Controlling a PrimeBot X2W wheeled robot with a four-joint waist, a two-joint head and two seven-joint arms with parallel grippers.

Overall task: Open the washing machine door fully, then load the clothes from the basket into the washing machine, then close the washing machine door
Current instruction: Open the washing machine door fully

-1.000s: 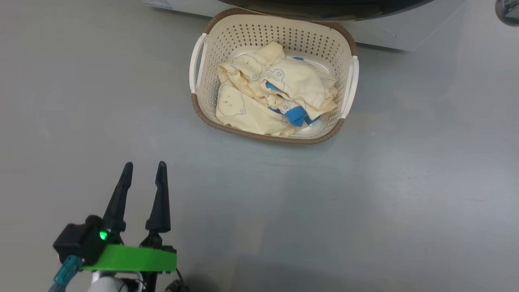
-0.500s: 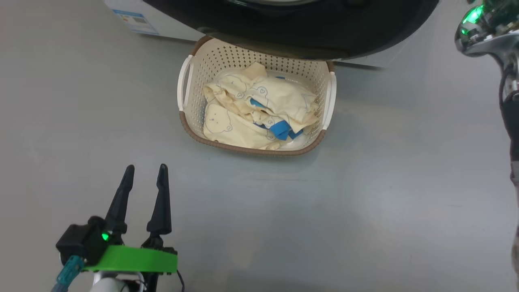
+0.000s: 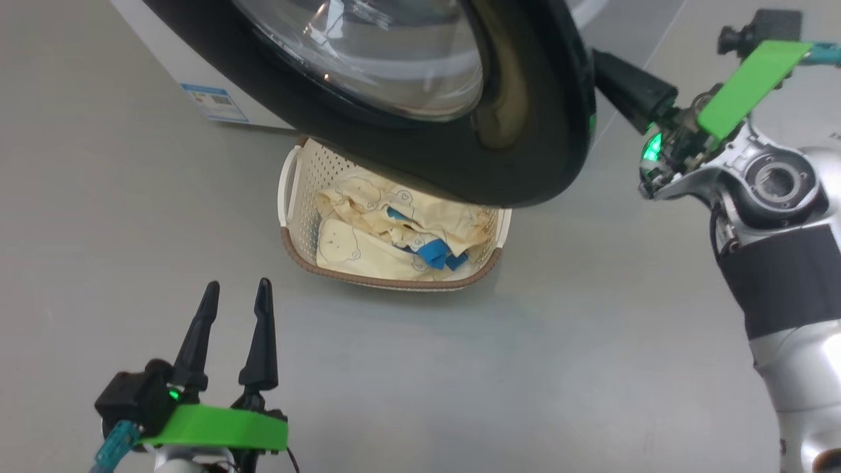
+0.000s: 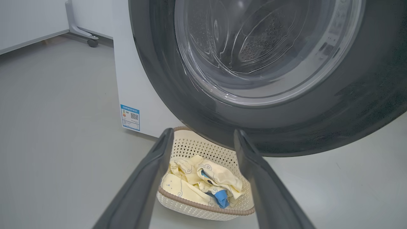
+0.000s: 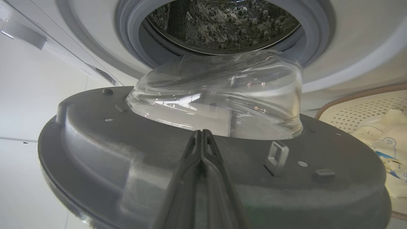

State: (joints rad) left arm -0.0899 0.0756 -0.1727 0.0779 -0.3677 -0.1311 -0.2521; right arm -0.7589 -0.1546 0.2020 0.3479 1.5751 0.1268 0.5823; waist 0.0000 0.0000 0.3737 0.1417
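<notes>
Washing machine door (image 3: pixel 525 131) swung out over the basket (image 3: pixel 368 280) of clothes (image 3: pixel 368 246) on the floor (image 3: pixel 591 341) — right tool (image 5: pixel 202 133) pinched shut at the door's inner face, left tool (image 3: pixel 237 284) spread wide, empty, near the basket.

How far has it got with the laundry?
Done: the door is unlatched and swung partway off the drum. In hand: the right gripper, fingers shut, sits at the door's inner face, seemingly pushing it wider. To do: the clothes lie in the basket, the open left gripper holds nothing, and the door has yet to be closed.
</notes>
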